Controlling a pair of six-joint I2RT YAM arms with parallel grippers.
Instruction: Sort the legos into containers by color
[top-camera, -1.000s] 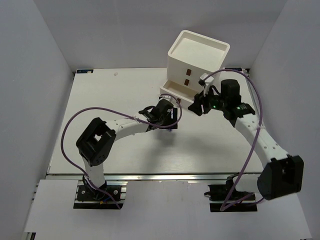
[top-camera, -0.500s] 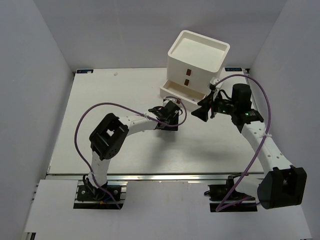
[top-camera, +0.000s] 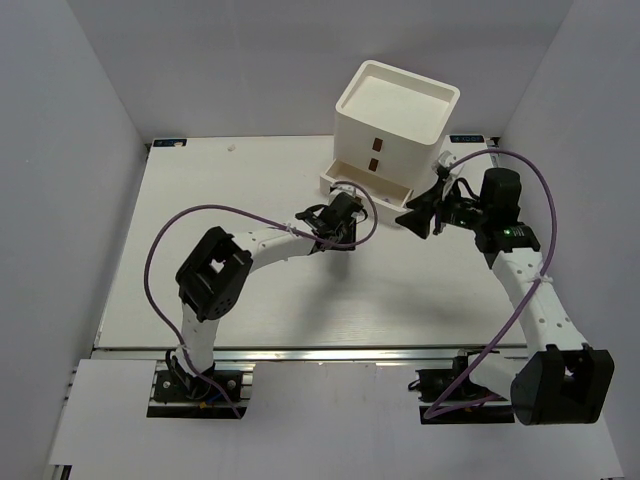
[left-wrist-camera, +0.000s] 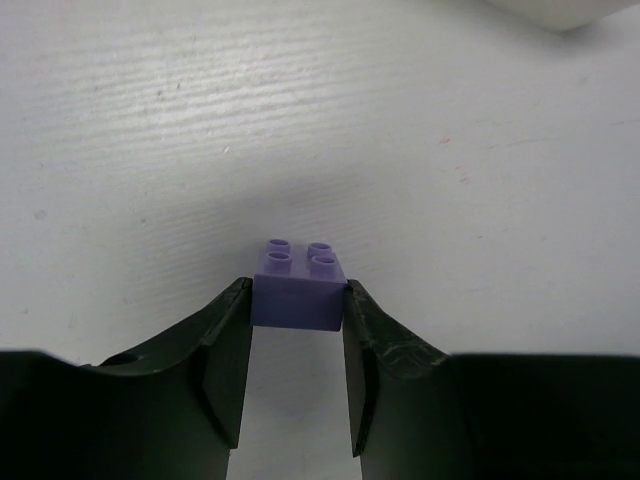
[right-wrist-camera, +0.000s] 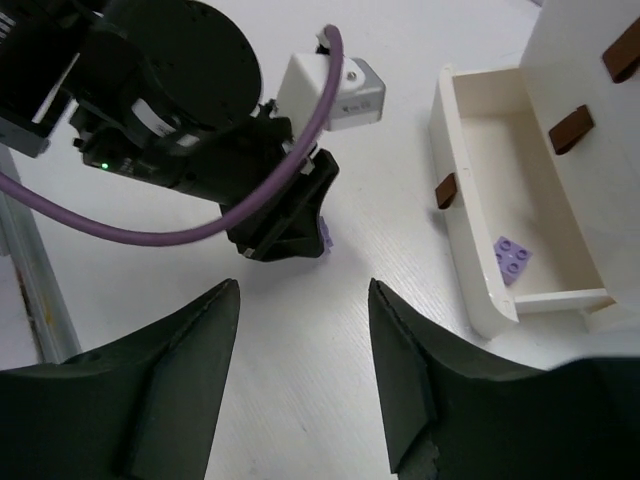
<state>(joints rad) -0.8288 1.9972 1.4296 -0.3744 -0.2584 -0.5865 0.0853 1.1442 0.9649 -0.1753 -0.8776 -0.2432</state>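
A pale purple lego (left-wrist-camera: 298, 290) is held just above the white table between the fingertips of my left gripper (left-wrist-camera: 297, 300), and both jaws press against its sides. The top view places that left gripper (top-camera: 340, 222) just in front of the open bottom drawer (top-camera: 362, 186) of the white containers unit (top-camera: 395, 110). A second purple lego (right-wrist-camera: 512, 258) lies inside that drawer (right-wrist-camera: 470, 215). My right gripper (right-wrist-camera: 302, 290) hangs open and empty above the table, right of the drawer, looking back at the left gripper (right-wrist-camera: 285, 215). In the top view, the right gripper (top-camera: 415, 215) is near the drawer's right end.
Two upper drawers with brown handles (top-camera: 377, 146) are closed. The unit's recessed top (top-camera: 398, 92) holds nothing I can see. A purple cable (top-camera: 200, 215) loops over the left arm. Grey walls enclose the table on three sides.
The left gripper crept toward the drawer and closed onto the purple lego. The right gripper drew back to the right, away from the drawer front.
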